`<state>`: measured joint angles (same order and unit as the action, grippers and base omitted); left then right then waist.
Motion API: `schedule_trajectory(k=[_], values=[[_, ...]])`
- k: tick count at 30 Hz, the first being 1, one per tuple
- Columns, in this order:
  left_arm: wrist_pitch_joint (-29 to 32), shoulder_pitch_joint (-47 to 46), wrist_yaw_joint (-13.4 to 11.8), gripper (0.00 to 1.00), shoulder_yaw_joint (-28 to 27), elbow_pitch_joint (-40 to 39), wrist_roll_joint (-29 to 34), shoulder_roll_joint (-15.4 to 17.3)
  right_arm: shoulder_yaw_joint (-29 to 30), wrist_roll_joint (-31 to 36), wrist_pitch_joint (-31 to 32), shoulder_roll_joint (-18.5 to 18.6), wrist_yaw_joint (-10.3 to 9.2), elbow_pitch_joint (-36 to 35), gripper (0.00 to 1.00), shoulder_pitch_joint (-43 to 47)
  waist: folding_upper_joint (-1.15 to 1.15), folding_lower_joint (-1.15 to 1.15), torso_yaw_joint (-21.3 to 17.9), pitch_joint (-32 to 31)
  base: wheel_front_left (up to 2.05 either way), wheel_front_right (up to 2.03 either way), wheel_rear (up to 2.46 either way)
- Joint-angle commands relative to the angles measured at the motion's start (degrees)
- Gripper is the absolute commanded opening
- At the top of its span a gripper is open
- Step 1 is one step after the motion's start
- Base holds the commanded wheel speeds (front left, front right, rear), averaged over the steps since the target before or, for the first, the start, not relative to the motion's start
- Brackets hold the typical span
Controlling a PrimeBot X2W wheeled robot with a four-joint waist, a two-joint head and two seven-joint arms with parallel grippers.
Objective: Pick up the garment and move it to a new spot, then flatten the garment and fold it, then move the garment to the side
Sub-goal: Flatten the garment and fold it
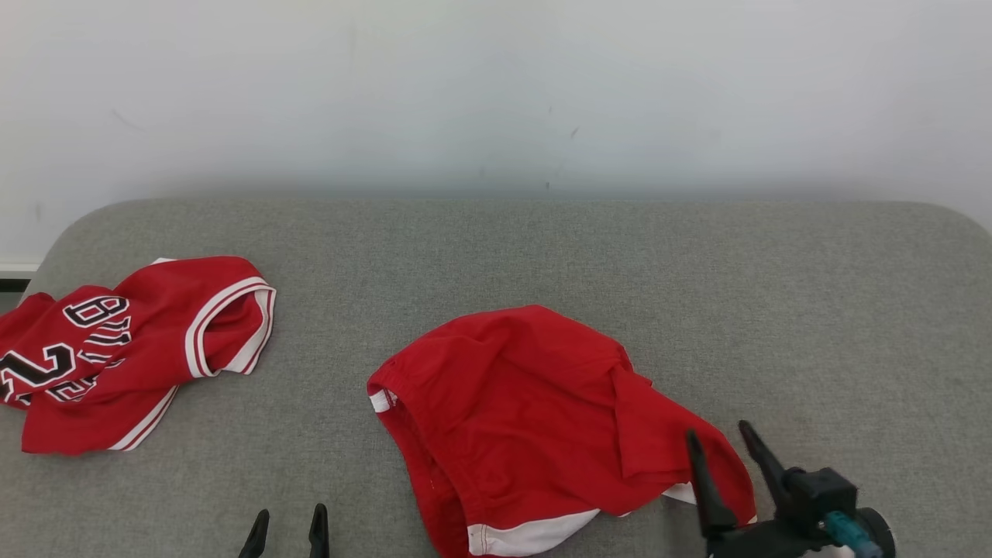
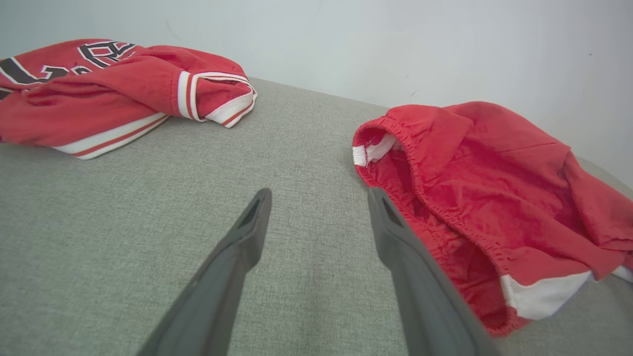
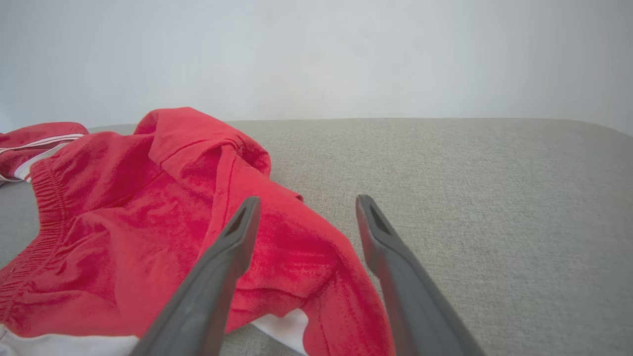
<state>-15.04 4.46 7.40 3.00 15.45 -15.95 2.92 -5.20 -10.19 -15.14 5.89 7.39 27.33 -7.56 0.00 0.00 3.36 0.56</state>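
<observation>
left edge: red jersey (image 1: pixel 132 349) with black numerals and white-striped trim, bunched up, lying on the grey cushion (image 1: pixel 697 294), well apart from the shorts.

bottom left: left gripper (image 1: pixel 291 511), fingers apart, nothing between them. it hangs over bare cushion just left of the shorts' waistband. the left wrist view shows the same gap (image 2: pixel 319 192), with the right finger close beside the elastic edge; contact cannot be told.

centre: red shorts (image 1: pixel 535 418), the task garment, lying near the front edge of the cushion, rumpled and not flat. the elastic waistband opening faces left, toward the left gripper, with a white tag at its far corner. white-trimmed leg hems sit at the near side and near right. the long axis slants from far left to near right. a loose fold lies across the right part.

bottom right: right gripper (image 1: pixel 718 432), fingers spread wide, gripping nothing. in the right wrist view (image 3: pixel 307 199) its left finger lies over the shorts' (image 3: pixel 123 222) right edge and its right finger over bare cushion.

behind: plain pale wall (image 1: pixel 496 93).
</observation>
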Motion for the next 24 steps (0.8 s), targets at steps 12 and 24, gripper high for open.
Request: schedule_trajectory(k=[12,24], values=[[-0.08,-0.94,0.01,1.00,0.43,0.26,0.01,-0.06,-8.93,7.34,-0.13,-0.01,0.21,5.23,1.00,-2.08,0.00,0.00,1.07,1.08,0.00,0.00,0.00],[-0.08,-0.91,-0.05,1.00,0.18,0.28,-0.38,-0.06,-3.41,11.19,-0.11,-0.35,0.21,8.28,0.00,-7.25,0.00,0.00,1.50,1.49,0.00,0.00,0.00]])
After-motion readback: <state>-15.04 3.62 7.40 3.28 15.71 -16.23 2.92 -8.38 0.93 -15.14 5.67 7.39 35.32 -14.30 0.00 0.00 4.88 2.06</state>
